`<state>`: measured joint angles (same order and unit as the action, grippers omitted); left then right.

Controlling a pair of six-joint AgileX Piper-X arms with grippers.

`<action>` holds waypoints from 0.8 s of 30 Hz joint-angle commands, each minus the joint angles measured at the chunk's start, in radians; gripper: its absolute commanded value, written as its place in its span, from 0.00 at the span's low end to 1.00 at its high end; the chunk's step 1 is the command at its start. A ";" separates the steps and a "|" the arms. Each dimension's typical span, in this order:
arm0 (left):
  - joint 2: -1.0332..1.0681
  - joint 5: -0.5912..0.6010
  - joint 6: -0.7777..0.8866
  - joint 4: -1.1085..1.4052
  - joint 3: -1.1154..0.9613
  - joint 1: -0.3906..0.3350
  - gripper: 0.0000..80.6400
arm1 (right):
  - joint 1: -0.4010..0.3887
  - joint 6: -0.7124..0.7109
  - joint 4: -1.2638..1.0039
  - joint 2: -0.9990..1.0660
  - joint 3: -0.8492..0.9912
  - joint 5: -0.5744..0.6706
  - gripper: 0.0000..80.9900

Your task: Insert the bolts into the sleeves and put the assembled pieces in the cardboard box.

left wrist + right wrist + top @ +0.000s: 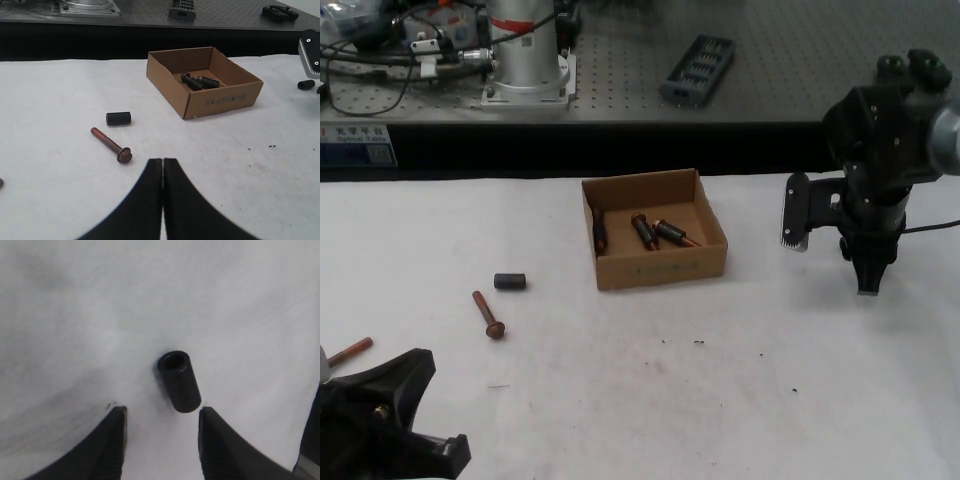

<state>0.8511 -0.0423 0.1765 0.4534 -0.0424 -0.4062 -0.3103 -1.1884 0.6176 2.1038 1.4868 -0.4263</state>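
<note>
Right of the high view, the right gripper (162,412) hangs wide-jawed above a lying sleeve (180,381); grasping it appears the step in hand. Next move: descend, close across its barrel.

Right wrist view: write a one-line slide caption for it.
Right gripper, fingers open, poised over a short black cylindrical sleeve lying on the white bench cover.

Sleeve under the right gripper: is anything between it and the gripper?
Nothing visible. The sleeve lies on the bare white sheet, just ahead of the open right gripper.
</note>
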 commanded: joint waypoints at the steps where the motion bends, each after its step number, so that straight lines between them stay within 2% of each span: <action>1: -0.009 0.004 0.006 0.021 -0.003 -0.002 0.01 | 0.008 -0.005 -0.003 0.004 0.019 0.023 0.42; 19: -0.009 0.004 0.006 0.021 -0.003 -0.002 0.01 | 0.037 0.018 0.044 0.042 0.083 0.129 0.41; 22: -0.009 0.004 0.006 0.021 -0.003 -0.002 0.01 | 0.043 0.028 0.059 0.048 0.093 0.147 0.36; 24: -0.009 0.004 0.006 0.021 -0.003 -0.002 0.01 | 0.045 0.028 0.059 0.047 0.092 0.157 0.27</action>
<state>0.8511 -0.0423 0.1765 0.4534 -0.0424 -0.4062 -0.2745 -1.1613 0.6702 2.1452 1.5600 -0.2914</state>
